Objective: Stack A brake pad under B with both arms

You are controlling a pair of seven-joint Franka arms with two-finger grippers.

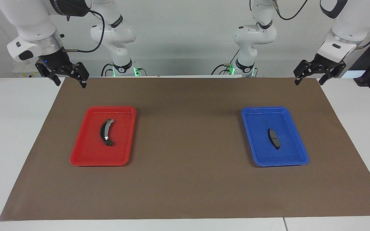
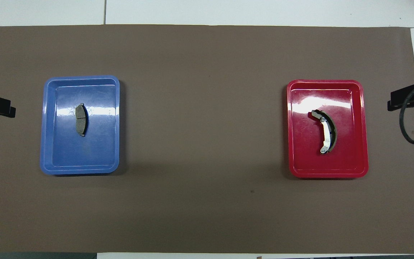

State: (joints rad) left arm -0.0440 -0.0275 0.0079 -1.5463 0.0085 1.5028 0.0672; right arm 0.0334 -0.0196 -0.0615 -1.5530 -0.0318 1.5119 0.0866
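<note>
Left gripper [image 1: 310, 78]: hanging open, empty, over the mat's edge. Right gripper [image 1: 70, 80]: same. Pad A [image 1: 274, 138] lying in blue tray [image 1: 259, 141]; B [image 1: 106, 132] in red tray [image 1: 85, 150], both well apart from fingers.

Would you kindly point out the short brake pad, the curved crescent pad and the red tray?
A brake pad [image 2: 80, 119]: overhead view, middle of its grey face.
B [image 2: 326, 132]: overhead view, its shiny curved face.
Red tray [image 1: 85, 154]: facing view, bare floor.

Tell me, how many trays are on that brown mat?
2. The blue tray lies toward the left arm's end and holds the short dark grey pad. The red tray lies toward the right arm's end and holds the long curved pad. None looks hidden.
</note>
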